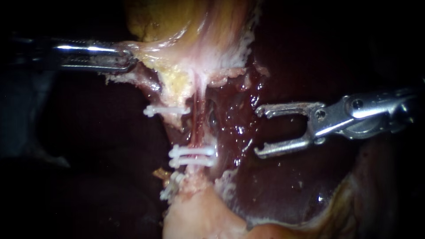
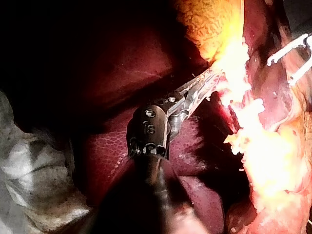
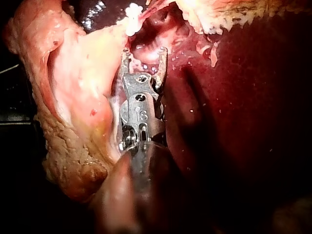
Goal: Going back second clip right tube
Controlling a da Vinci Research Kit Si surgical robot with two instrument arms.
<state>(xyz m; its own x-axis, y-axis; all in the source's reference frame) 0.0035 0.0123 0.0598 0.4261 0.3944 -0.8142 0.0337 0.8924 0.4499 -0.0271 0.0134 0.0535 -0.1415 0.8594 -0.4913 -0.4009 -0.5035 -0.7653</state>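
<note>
A reddish tube (image 1: 198, 119) runs down the middle of the endoscope view, with two white clips (image 1: 192, 156) across it, one just under the other. A third clip (image 1: 166, 109) sits on a pale strand up and to the left, and another clip (image 1: 170, 186) lies lower left. My right instrument (image 1: 259, 132) stands to the right of the tube, apart from it, its jaws wide open and empty. In its wrist view the right instrument (image 3: 145, 51) points at wet red tissue, with a white clip (image 3: 132, 12) ahead. My left instrument (image 1: 126, 59) is shut on the gallbladder's pale edge (image 1: 146, 55) and holds it taut; its wrist view shows the left instrument (image 2: 209, 80) clamped on bright tissue.
The yellowish gallbladder (image 1: 177, 26) hangs at the top. Dark red liver (image 1: 274, 186) fills the lower right, under my right instrument. Pale fatty tissue (image 1: 199, 212) lies below the clips. A raw wet bed (image 1: 230, 115) lies between the tube and the open jaws.
</note>
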